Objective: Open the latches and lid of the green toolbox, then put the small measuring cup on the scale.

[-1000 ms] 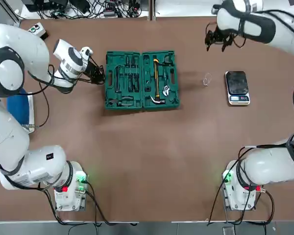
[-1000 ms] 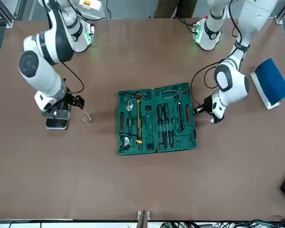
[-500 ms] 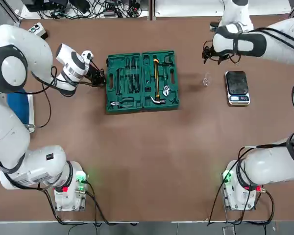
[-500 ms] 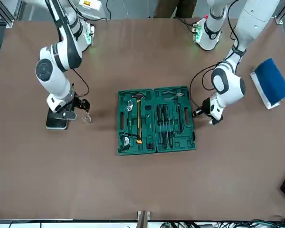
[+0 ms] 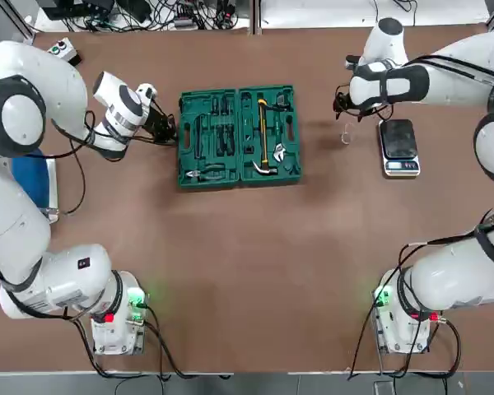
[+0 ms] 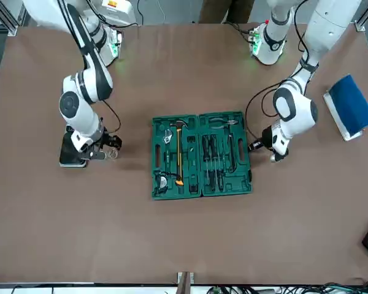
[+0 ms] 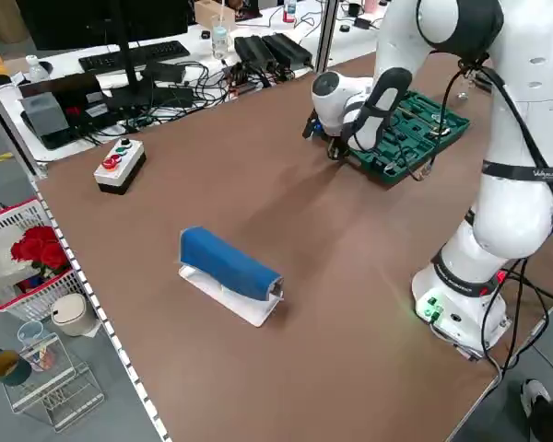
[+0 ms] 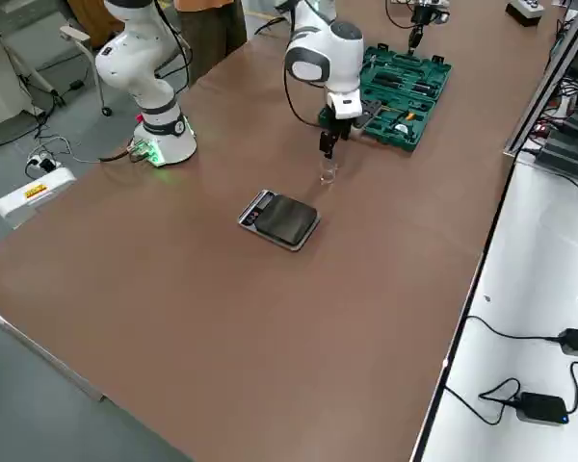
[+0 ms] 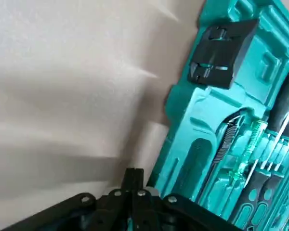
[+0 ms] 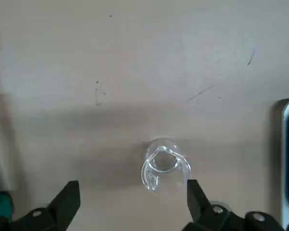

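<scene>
The right gripper (image 10: pixel 130 204) has swung over the cup (image 10: pixel 162 163), jaws wide and empty, the cup standing on the bench beside the scale (image 5: pixel 398 145). The toolbox (image 5: pixel 238 135) lies open, so pickup probably follows. The left gripper (image 9: pixel 133 180), jaws closed on nothing, waits at its edge.

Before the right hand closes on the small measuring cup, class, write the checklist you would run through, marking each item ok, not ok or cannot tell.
1. Green toolbox lid open, trays showing: ok.
2. Right hand open, a finger on each side of the small measuring cup: ok.
3. Cup upright on the table, mouth up: ok in the right wrist view.
4. Fingers low enough to grip the cup wall: cannot tell; in the right side view the hand sits just above the cup.
5. Scale platform bare, beside the cup: ok.
6. Left hand far from the cup, at the toolbox's outer edge, fingers shut: ok.
</scene>
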Available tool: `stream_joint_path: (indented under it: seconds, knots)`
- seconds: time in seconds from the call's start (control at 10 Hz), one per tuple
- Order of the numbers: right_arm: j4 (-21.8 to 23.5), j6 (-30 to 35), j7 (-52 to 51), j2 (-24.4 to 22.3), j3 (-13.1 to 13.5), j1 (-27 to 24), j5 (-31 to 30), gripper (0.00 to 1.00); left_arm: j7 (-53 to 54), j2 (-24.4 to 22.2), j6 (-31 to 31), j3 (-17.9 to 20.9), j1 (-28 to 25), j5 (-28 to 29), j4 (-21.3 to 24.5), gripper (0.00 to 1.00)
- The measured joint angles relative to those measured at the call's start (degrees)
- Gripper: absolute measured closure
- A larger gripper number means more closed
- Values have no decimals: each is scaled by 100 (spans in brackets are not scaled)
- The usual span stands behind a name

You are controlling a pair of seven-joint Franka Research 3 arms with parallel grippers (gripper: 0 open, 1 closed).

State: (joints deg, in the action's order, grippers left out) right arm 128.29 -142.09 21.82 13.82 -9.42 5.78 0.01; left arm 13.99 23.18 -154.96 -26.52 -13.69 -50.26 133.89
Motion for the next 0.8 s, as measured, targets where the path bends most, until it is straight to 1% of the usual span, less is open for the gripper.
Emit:
stream_joint_path:
  seconds: [0.2,0.5,0.6,0.8]
  knots:
    - [-1,-236,132,223,-1,14,0,4,-15,-17,132,16,-276,522,-7,99]
    - [-6,-276,159,315,0,15,0,12,-17,-263,996,24,-840,1379,-155,99]
    - [-6,-277,164,327,2,15,0,17,-26,-444,1310,28,-931,1645,-215,99]
    - [-5,-278,184,337,4,15,0,27,-271,-1036,2161,42,-1162,2408,-378,99]
